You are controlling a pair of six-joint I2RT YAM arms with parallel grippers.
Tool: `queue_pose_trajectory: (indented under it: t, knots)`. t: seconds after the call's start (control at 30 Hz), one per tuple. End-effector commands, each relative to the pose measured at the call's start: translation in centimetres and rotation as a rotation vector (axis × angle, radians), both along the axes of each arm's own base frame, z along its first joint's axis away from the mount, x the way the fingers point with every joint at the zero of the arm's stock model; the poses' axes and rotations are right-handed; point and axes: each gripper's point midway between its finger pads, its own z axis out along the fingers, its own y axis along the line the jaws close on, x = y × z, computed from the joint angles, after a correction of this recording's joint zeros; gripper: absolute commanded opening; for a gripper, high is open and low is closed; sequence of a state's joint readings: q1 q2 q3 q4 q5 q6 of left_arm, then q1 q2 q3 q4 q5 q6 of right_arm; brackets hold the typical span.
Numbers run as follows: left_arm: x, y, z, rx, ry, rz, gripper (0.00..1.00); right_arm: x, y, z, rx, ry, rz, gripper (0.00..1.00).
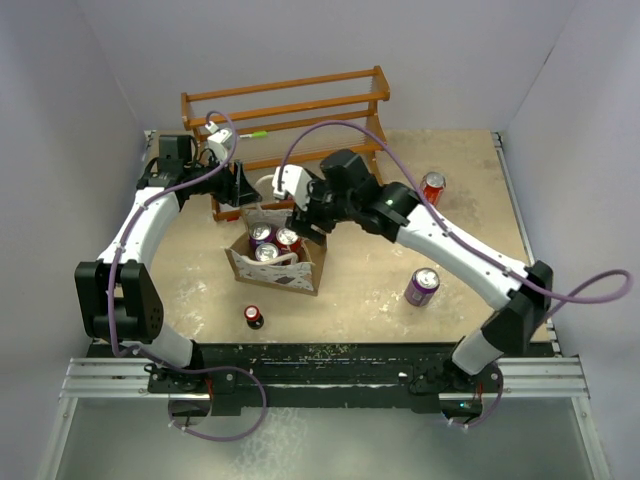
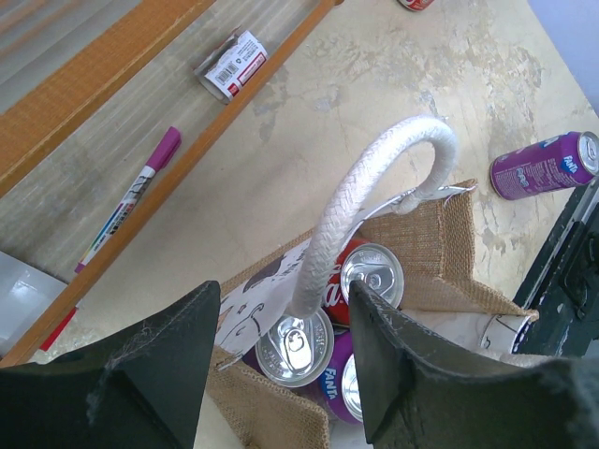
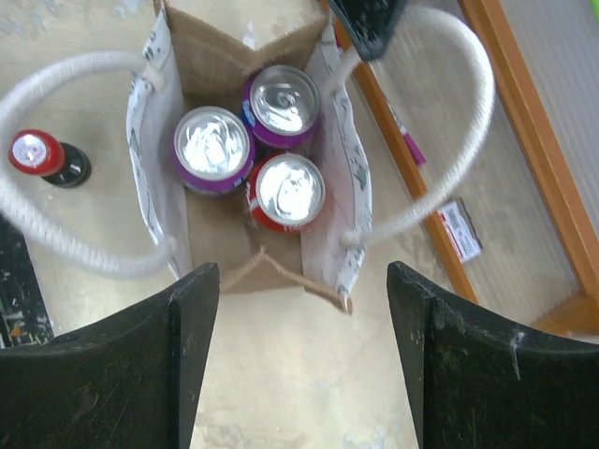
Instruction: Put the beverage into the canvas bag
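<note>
- canvas bag [image 1: 285, 280] stands upright and open near the middle of the bench [image 1: 370, 290]. It has a white speckled outside and a tan lining.
- There are three cans inside the bag, all upright with their tops showing: two purple cans [image 3: 212, 150] and one red can [image 3: 288, 190]. They are packed together and touching.
- left fingers [image 2: 159, 374] are spread apart and sit at the bag's 12 o'clock edge. The far handle [image 2: 374, 178] arches up through the gap between them. The rope does not fill the gap and sits nearer one finger. From the wrist view I cannot be sure whether it touches.
- right fingers [image 3: 122, 374] are spread apart with nothing between them. They hover over the bag's mouth, and the arm reaches in from 4 o'clock.
- near handle [image 3: 89, 62] loops outward from the bag toward the bench's near edge.
- loose purple can [image 1: 421, 286] is on the bench at 4 o'clock of the bag, well apart from it.
- loose red can [image 1: 433, 186] is at 2 o'clock of the bag, well apart from it.
- small dark bottle [image 1: 253, 316] with a red cap is near the bag, at 7 o'clock.
- wooden rack [image 1: 290, 105] stands at 12 o'clock, behind the bag. A purple-capped marker [image 2: 131, 201] and a small labelled packet [image 2: 232, 64] lie on a lower shelf.
</note>
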State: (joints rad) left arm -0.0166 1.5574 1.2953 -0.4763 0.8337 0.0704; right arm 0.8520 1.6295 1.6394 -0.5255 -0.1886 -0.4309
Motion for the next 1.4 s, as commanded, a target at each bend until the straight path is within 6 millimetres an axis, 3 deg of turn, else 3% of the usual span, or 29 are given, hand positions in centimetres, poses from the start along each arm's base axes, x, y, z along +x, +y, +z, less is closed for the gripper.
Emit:
queue_pose_trajectory:
  t: [0.0, 0.13, 0.23, 0.37, 0.6, 0.83, 1.1, 1.23, 1.37]
  knots:
    - [-0.3, -0.5, 2.2, -0.02, -0.079, -0.027, 0.6, 0.7, -3.3, 2.7, 0.065, -0.057, -0.086, 0.74]
    - [-0.4, -0.6, 2.4, -0.024, -0.082, -0.029, 0.6, 0.4, -7.4, 2.4, 0.071, -0.005, -0.123, 0.75]
    - [-0.5, -0.6, 2.5, -0.024, -0.089, -0.028, 0.6, -1.1, -10.4, 1.1, 0.031, 0.019, -0.131, 0.78]
    - [-0.6, -0.7, 2.5, -0.031, -0.087, -0.032, 0.6, -3.6, -14.1, -1.2, -0.041, 0.038, -0.164, 0.82]
    - [-0.4, -0.8, 2.3, -0.04, -0.077, -0.037, 0.6, -6.4, -20.9, -5.1, -0.222, 0.135, -0.253, 0.84]
    - [-0.3, -0.9, 2.2, -0.046, -0.069, -0.04, 0.6, -6.3, -26.8, -9.5, -0.357, 0.233, -0.333, 0.86]
    - [-0.4, -1.0, 2.2, -0.047, -0.068, -0.043, 0.6, -6.8, -30.1, -12.9, -0.423, 0.353, -0.365, 0.88]
    - [-0.4, -0.9, 2.1, -0.046, -0.068, -0.042, 0.6, -7.7, -30.7, -14.8, -0.436, 0.42, -0.355, 0.88]
    - [-0.3, -0.9, 2.0, -0.044, -0.068, -0.041, 0.6, -8.1, -30.5, -15.1, -0.411, 0.441, -0.339, 0.88]
